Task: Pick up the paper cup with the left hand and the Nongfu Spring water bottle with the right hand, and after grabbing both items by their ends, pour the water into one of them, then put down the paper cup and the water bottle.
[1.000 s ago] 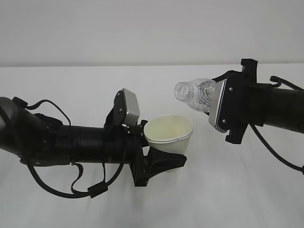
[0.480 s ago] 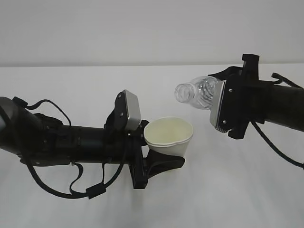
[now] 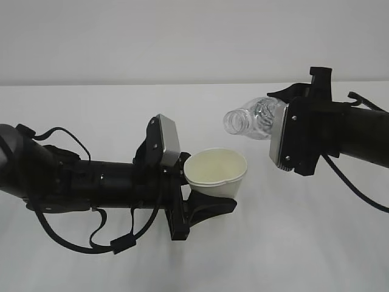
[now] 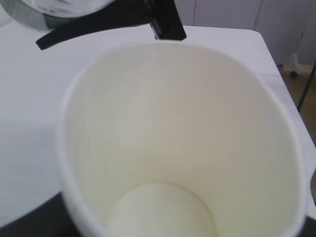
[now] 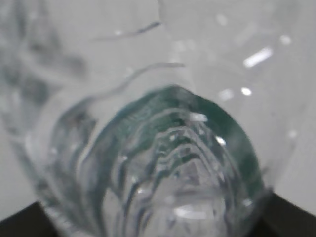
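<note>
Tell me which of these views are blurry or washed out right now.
Exterior view: sharp, evenly lit, soft shadows under the paper cup. Left wrist view: cup interior soft, pale. Right wrist view: the water bottle fills the frame, heavily out of focus, with specular glints.

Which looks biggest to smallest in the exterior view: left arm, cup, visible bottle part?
1. left arm
2. cup
3. bottle, visible part only; the rest is hidden in the right gripper, so second and third are close.

White paper cup [image 4: 182, 143] filling the frame, seen from above into its cream inside, round bottom visible, possibly dry, bottle [image 4: 59, 10] edge blurred at top left, black gripper part [image 4: 118, 19] beside it, white table [image 4: 29, 123] behind
</note>
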`<state>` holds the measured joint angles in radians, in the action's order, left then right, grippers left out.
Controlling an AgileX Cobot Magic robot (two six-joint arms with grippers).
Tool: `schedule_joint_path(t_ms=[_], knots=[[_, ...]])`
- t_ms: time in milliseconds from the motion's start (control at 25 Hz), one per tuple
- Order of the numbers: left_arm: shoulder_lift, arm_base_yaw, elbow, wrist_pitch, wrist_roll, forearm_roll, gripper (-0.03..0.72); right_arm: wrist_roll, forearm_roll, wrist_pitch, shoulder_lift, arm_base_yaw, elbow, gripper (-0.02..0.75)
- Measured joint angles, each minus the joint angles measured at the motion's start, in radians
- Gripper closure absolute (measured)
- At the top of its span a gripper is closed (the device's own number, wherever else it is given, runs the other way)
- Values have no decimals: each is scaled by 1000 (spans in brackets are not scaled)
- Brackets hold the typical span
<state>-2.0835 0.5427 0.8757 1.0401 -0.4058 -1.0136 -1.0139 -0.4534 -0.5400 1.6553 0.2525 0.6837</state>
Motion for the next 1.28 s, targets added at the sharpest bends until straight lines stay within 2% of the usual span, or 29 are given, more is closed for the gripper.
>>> schedule_joint_path(t_ms=[320, 600, 1280], knots=[[0, 2, 0, 29, 3, -9, 249, -62, 4, -9, 0, 0, 0, 265], [0, 33, 0, 37, 3, -16, 249, -103, 20, -15, 0, 0, 0, 265], [0, 33, 0, 37, 5, 6, 250, -179, 40, -39, 0, 0, 0, 265]])
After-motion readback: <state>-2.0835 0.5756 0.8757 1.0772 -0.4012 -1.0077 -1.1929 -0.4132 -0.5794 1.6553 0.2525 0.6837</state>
